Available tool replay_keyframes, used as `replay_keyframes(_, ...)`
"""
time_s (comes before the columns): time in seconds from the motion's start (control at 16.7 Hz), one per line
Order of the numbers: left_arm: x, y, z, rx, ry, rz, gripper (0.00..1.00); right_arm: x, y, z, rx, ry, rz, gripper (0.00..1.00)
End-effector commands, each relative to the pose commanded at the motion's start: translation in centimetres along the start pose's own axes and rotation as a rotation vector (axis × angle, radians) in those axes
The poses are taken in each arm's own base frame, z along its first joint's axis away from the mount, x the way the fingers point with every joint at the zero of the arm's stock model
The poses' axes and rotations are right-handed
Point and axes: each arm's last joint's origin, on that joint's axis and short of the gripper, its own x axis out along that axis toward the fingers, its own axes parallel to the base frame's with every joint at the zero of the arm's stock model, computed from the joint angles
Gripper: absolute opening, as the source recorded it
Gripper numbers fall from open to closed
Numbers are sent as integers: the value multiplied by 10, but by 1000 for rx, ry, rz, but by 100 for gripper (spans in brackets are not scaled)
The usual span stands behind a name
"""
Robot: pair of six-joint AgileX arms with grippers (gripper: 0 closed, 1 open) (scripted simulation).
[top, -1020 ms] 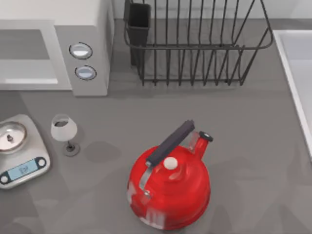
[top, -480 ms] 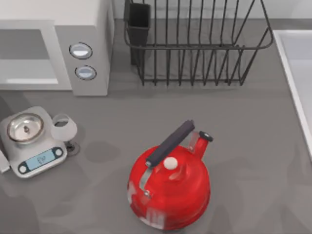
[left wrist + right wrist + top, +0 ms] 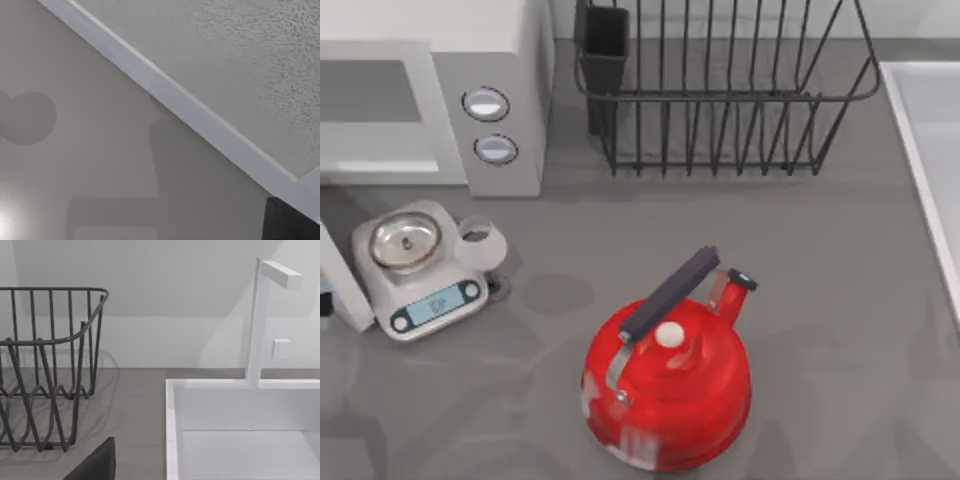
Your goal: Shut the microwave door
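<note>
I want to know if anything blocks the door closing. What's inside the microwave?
The microwave cavity looks bare: only its pale floor and back wall show. Its left part runs past the top view's edge, so that stretch can't be checked.

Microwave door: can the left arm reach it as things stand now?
Probably yes: the microwave door stands at the table's left edge, on that arm's side. The scale touching it lies in its closing path.
</note>
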Motion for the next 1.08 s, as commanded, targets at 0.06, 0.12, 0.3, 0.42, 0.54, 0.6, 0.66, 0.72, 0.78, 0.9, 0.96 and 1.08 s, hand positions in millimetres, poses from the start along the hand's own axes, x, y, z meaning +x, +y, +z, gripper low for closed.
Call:
replay_keyframes(0.06, 0, -12, 0, 6, 0, -5, 0, 0, 0, 0, 0, 0, 0, 100)
replay_keyframes(0.12, -1, -24, 0, 12, -2, -9, 0, 0, 0, 0, 0, 0, 0, 100)
replay_keyframes(0.3, -5, -49, -3, 7, -17, -4, 0, 0, 0, 0, 0, 0, 0, 100)
replay_keyframes(0.42, -7, -56, -4, -2, -26, 4, 0, 0, 0, 0, 0, 0, 0, 100)
replay_keyframes(0.54, -8, -57, -4, -4, -27, 5, 0, 0, 0, 0, 0, 0, 0, 100)
replay_keyframes(0.6, -8, -57, -4, -4, -27, 5, 0, 0, 0, 0, 0, 0, 0, 100)
replay_keyframes(0.66, -7, -56, -3, -5, -27, 4, 0, 0, 0, 0, 0, 0, 0, 100)
replay_keyframes(0.72, -7, -56, -3, -4, -26, 3, 0, 0, 0, 0, 0, 0, 0, 100)
replay_keyframes(0.78, -7, -56, -1, 1, -18, 0, 0, 0, 0, 0, 0, 0, 0, 100)
replay_keyframes(0.9, -4, -56, 10, 15, -3, -9, 0, 0, 0, 0, 0, 0, 0, 100)
replay_keyframes(0.96, 0, -56, 20, 22, -3, -14, 0, 0, 0, 0, 0, 0, 0, 100)
replay_keyframes(1.08, 12, -56, 46, 28, -22, -16, 0, 0, 0, 0, 0, 0, 0, 100)
